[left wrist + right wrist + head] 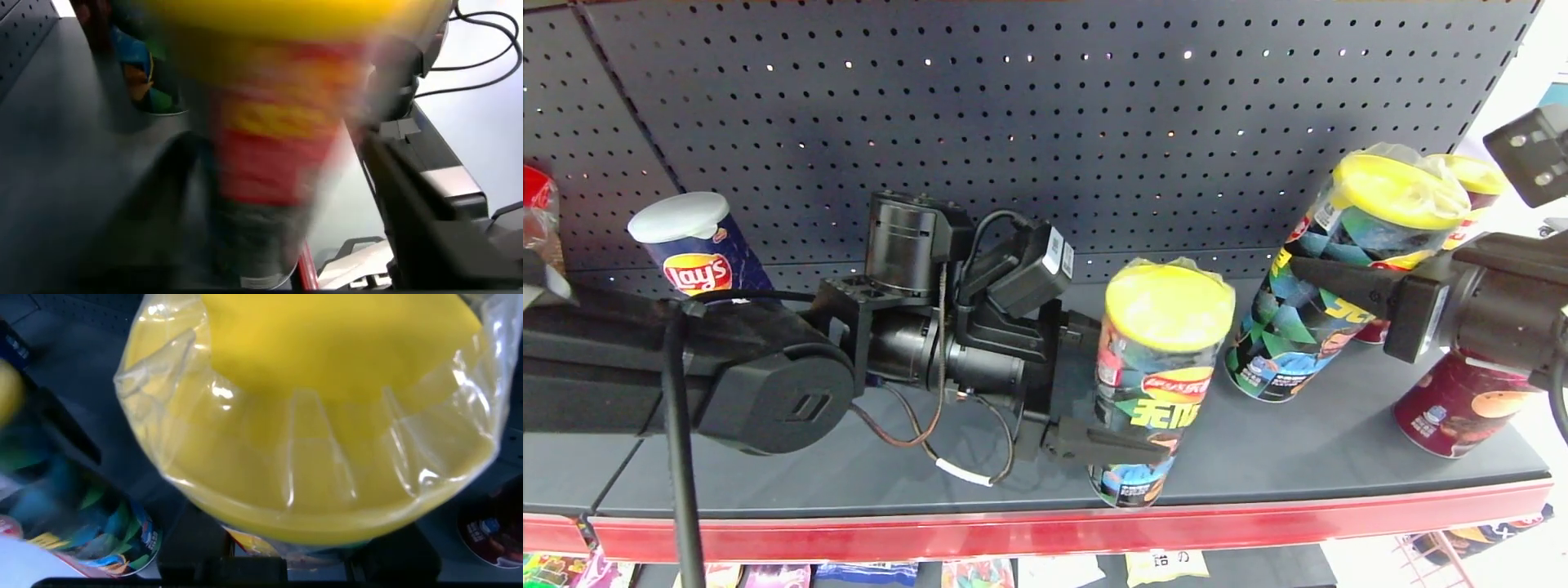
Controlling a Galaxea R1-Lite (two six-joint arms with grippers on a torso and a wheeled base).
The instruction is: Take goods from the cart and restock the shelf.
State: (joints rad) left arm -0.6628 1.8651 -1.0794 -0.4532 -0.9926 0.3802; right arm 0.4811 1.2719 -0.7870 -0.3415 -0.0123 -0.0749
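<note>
A colourful can with a yellow lid (1168,310) stands near the front of the dark shelf (1298,441). My left gripper (1131,388) comes in from the left and is opening around its body, one finger (1111,445) showing in front. In the left wrist view the can (278,147) sits blurred between the fingers. Further right, a second yellow-lidded can (1396,192) wrapped in clear film leans right. My right gripper (1319,278) is shut on its upper part. Its film-covered lid (327,400) lies right under the right wrist camera.
At the back left stands a blue can with a white lid (698,245). A dark red can (1454,408) and another yellow-lidded can (1474,175) are at the right end. The pegboard wall (1045,122) closes the back; a red strip (1013,531) marks the front edge.
</note>
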